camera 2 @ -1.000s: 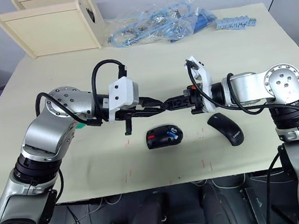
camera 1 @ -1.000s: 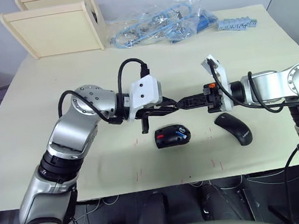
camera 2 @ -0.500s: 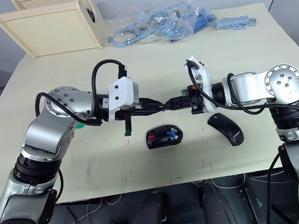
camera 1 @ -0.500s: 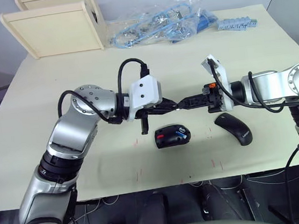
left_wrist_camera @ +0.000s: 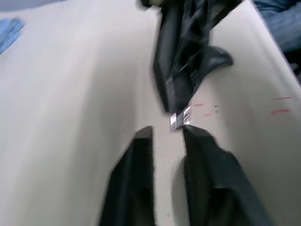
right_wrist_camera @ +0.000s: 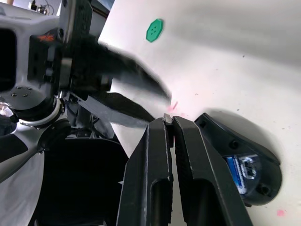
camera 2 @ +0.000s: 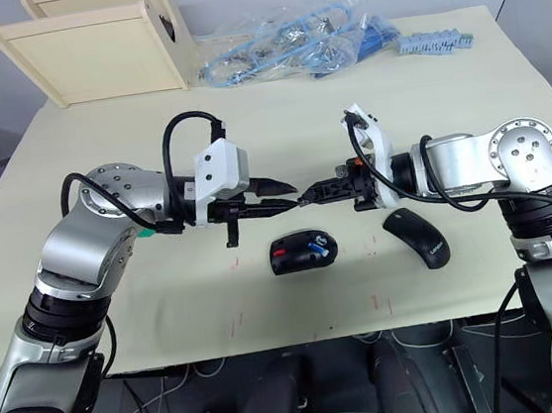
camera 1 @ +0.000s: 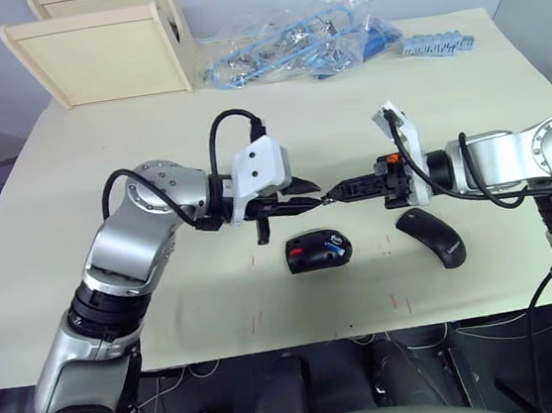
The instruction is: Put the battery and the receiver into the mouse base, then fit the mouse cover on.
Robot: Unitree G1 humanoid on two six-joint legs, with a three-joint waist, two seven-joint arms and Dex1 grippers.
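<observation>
Above a cream tabletop (camera 1: 442, 88), the right gripper (camera 1: 328, 199) pinches the tiny metal-tipped dark receiver (left_wrist_camera: 179, 118) tip-to-tip with the left gripper (camera 1: 310, 191), whose fingers are parted. The glossy black curved mouse cover (camera 1: 432, 236) lies below the right wrist. The black oval mouse base (camera 1: 318, 251), with the blue battery (camera 1: 336, 248) seated inside, sits just beneath both fingertips.

Silver arms, black cables, white wrist housings

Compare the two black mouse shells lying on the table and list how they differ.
The mouse base lies hollow side up, showing red parts and the blue battery seated inside; the mouse cover lies smooth, glossy side up, with a white Lenovo logo on it. The base lies below the two meeting grippers; the cover lies to its right, under the right arm. The base looks rounder, the cover slimmer and more elongated. Both are black and rest on the table.
</observation>
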